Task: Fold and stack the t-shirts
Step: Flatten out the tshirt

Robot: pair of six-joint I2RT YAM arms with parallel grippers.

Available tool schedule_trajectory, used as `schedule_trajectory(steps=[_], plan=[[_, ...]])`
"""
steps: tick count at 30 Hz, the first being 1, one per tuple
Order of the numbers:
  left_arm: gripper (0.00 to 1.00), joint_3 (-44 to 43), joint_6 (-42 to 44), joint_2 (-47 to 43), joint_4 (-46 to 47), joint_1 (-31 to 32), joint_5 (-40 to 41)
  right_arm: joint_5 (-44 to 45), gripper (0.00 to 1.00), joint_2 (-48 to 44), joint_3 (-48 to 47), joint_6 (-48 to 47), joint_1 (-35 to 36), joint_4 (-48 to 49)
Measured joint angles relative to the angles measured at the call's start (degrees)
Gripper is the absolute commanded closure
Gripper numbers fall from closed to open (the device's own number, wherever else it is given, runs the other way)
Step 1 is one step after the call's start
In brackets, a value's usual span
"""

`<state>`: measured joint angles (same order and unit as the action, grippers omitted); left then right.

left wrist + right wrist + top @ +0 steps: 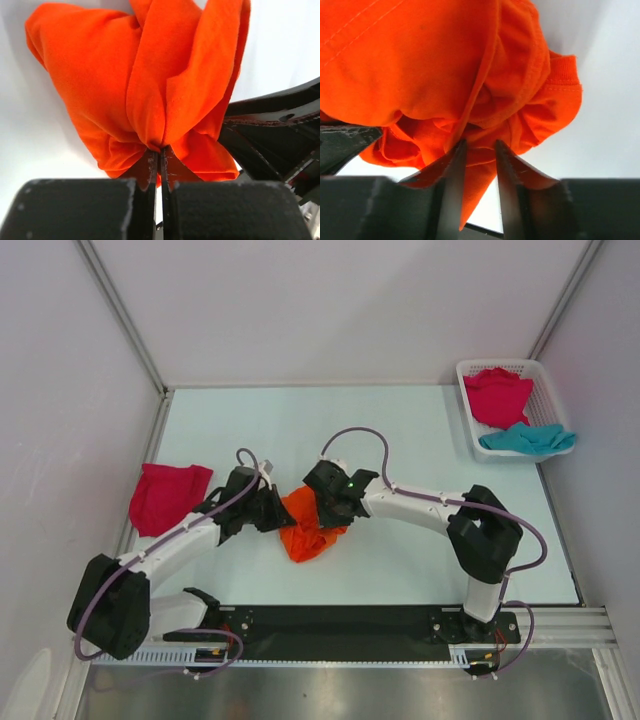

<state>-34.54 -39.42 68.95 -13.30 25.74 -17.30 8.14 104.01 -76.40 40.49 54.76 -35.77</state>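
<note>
The orange t-shirt [310, 535] lies crumpled at the table's front middle, between both grippers. My left gripper [272, 510] is shut on a pinched fold of it [100, 75], with the jaws [160, 150] nearly touching. My right gripper [330, 508] reaches in from the other side. Its jaws [480, 145] stand a little apart, with a flap of the orange cloth [420, 60] between them. A magenta-pink t-shirt [168, 495] lies folded at the left. Another magenta-pink t-shirt [497, 395] and the teal t-shirt [528, 439] lie in the basket.
The white lattice basket [545, 375] stands at the back right corner. Grey walls close the table in at the left, back and right. The right gripper's black body [280, 135] shows in the left wrist view, close to the cloth.
</note>
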Motion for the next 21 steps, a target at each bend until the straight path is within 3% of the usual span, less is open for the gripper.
schedule_trajectory(steps=[2,7,13,17,21], plan=[[1.0,-1.49,-0.07,-0.55,-1.81,0.83,2.38,0.07,1.0,0.17,0.09,0.22,0.15,0.81],[1.0,-9.99,1.03,-5.18,-10.45,1.29,9.44,1.09,1.0,0.61,0.22,0.42,0.28,1.88],[1.0,-33.22,5.86,-7.69,-23.76,1.4,16.9,8.0,1.0,1.05,-2.95,-0.59,0.11,2.23],[1.0,-45.94,8.48,-8.13,-26.56,0.24,19.19,13.99,1.0,1.2,-7.91,-2.56,-1.25,-0.13],[1.0,-50.84,10.1,-8.9,-28.0,-0.26,20.15,18.71,1.0,0.44,-10.45,-4.15,-4.98,-1.36]])
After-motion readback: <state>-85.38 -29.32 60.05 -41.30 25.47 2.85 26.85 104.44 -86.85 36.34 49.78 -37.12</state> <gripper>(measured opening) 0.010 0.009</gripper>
